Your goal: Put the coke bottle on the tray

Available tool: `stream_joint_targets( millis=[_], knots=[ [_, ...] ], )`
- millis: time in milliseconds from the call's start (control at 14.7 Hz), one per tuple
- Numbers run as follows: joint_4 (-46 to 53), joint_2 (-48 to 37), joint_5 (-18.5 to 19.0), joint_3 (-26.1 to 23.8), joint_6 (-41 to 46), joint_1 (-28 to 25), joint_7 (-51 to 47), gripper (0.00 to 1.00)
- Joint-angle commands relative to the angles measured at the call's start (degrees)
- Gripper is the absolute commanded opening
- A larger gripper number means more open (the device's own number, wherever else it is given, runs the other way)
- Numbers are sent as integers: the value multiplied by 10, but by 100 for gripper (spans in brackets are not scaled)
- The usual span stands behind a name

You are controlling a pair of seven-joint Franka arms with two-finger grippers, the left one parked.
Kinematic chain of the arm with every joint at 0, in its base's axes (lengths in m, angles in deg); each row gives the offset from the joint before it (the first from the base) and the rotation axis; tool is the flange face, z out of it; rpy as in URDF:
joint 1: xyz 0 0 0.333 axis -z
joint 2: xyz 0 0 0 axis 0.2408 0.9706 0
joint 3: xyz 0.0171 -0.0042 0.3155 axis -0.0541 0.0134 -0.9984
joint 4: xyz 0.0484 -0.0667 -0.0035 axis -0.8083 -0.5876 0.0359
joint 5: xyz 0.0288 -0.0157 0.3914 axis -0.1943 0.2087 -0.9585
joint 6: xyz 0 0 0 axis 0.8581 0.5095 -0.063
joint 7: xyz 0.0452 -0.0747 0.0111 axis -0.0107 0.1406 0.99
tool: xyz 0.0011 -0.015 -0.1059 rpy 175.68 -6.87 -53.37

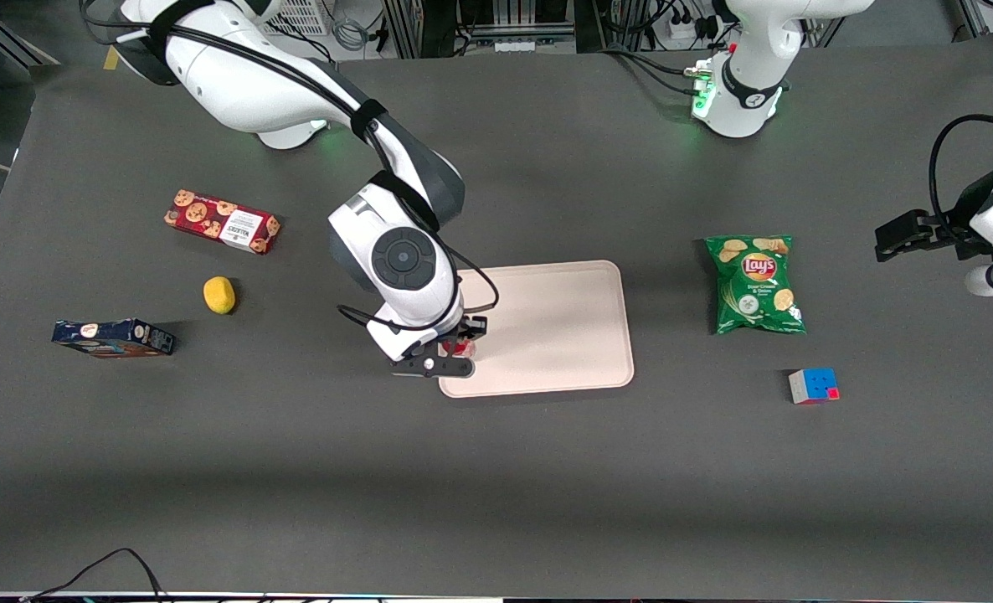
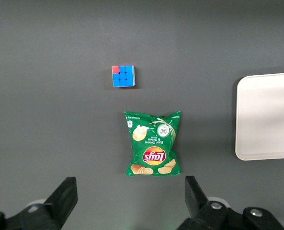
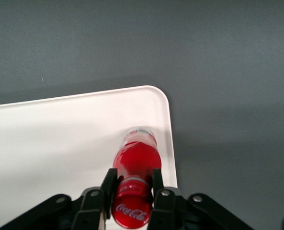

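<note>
The coke bottle [image 3: 134, 160] is a small red bottle with a red cap and white script logo. It stands upright over a corner of the tray [image 3: 60, 139], its clear base at the tray's surface. My right gripper [image 3: 132, 176] is shut on the bottle's neck just below the cap, one finger on each side. In the front view the gripper [image 1: 456, 350] hangs over the pale pinkish tray's [image 1: 555, 327] corner nearest the camera at the working arm's end. Only a bit of the red bottle [image 1: 462, 346] shows under the wrist there. The tray's edge [image 2: 268, 115] also appears in the left wrist view.
Toward the working arm's end lie a red cookie box [image 1: 222, 221], a yellow lemon [image 1: 219, 295] and a dark blue box [image 1: 113, 337]. Toward the parked arm's end lie a green chips bag [image 1: 754, 283] and a puzzle cube [image 1: 814, 385].
</note>
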Motion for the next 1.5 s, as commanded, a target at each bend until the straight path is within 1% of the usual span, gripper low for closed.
stream_joint_targets(
  millis=[0,68,136,273,409,614,682,750,886,955,1023,1091,1227,1364,1432],
  knots=[
    [-9,-2,22,-2,-21,-3,-24,46],
    [-9,-2,22,-2,-21,-3,-24,75],
    [-9,-2,22,-2,-21,-3,-34,100],
    [-8,-14,21,-2,-21,-1,-54,100],
    [-10,-59,15,-3,-16,17,-58,100],
    [-64,-155,14,-9,-17,76,-38,100],
    [-89,-188,14,-10,-19,97,-15,100],
    [-112,-217,6,-11,-18,122,31,100],
    [-158,-276,-62,-3,-17,174,154,100],
    [-186,-306,-78,10,-16,197,202,100],
    [-212,-338,-81,29,-13,207,242,100],
    [-239,-365,-95,54,-6,211,275,100],
    [-278,-410,-143,101,21,224,333,100],
    [-280,-425,-147,136,66,232,404,100],
    [-267,-425,-147,155,94,232,422,100]
  ],
)
